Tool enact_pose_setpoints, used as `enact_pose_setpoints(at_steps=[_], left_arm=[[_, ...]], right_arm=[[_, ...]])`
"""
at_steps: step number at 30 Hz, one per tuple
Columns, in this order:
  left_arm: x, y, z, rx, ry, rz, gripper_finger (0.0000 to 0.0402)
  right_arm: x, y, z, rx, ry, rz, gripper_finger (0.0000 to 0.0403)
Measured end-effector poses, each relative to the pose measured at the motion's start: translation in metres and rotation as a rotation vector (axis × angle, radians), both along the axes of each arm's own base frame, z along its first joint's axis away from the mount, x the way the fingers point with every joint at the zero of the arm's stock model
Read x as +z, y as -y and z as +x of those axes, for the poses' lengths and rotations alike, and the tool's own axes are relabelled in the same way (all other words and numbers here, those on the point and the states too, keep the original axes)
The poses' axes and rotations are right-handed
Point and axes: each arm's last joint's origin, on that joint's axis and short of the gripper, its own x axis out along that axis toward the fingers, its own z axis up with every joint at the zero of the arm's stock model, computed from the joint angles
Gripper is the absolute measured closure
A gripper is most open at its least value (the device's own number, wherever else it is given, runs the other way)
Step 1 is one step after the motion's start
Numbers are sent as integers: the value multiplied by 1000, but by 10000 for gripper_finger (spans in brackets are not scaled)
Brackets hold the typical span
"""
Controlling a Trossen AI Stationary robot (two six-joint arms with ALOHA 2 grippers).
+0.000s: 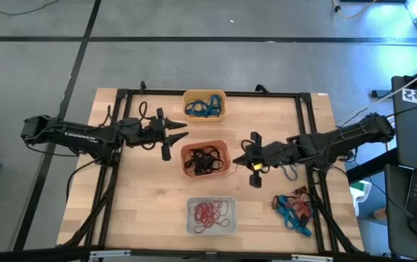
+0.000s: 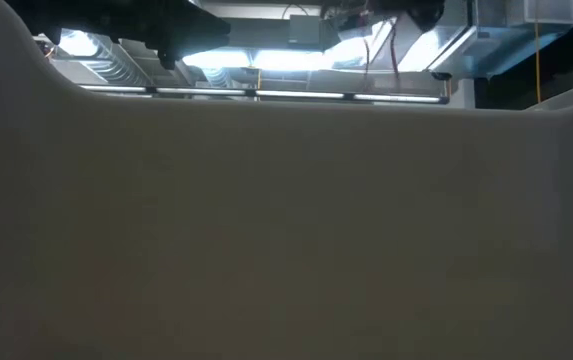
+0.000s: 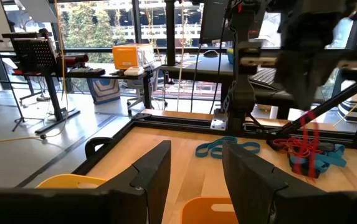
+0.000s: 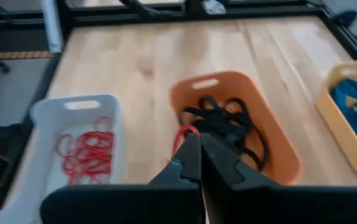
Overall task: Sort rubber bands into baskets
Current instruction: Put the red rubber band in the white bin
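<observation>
A pale wooden table (image 1: pixel 150 204) framed by black rails sits on a grey floor crossed by dark tape lines. Two dark arms reach in from either side. Down the middle of the table stand three small rounded plastic tubs in a row: a yellow-orange basket (image 1: pixel 204 94) holding blue-teal bands, a red-orange basket (image 1: pixel 186 151) holding black bands, and a whitish basket (image 1: pixel 191 227) holding red bands.

The left gripper (image 1: pixel 172 138) hovers just beside the red-orange basket, between it and the yellow one, its two dark fingers spread apart with nothing between them.

The right gripper (image 4: pixel 198 144) sits at the opposite side of the red-orange basket, fingers pressed together, pinching a thin red rubber band (image 4: pixel 184 133) at its tips, above the basket's rim.

A loose pile of unsorted bands (image 1: pixel 293 209), blue-teal, red and dark, lies on the table near the right arm. Beyond the table, the left wrist view shows large windows, desks and stands.
</observation>
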Motion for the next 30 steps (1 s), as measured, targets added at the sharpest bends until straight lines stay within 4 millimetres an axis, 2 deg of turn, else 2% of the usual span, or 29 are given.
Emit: enact_pose_setpoints(at_steps=[14, 21, 30], left_arm=[[0, 0, 0, 0, 3, 0, 260], [1, 0, 0, -2, 7, 1, 260], [1, 0, 0, -2, 6, -1, 260]], right_arm=[[16, -46, 2, 252, 177, 130, 402], [2, -63, 18, 376, 172, 177, 402], [-35, -77, 45, 398, 92, 204, 402]])
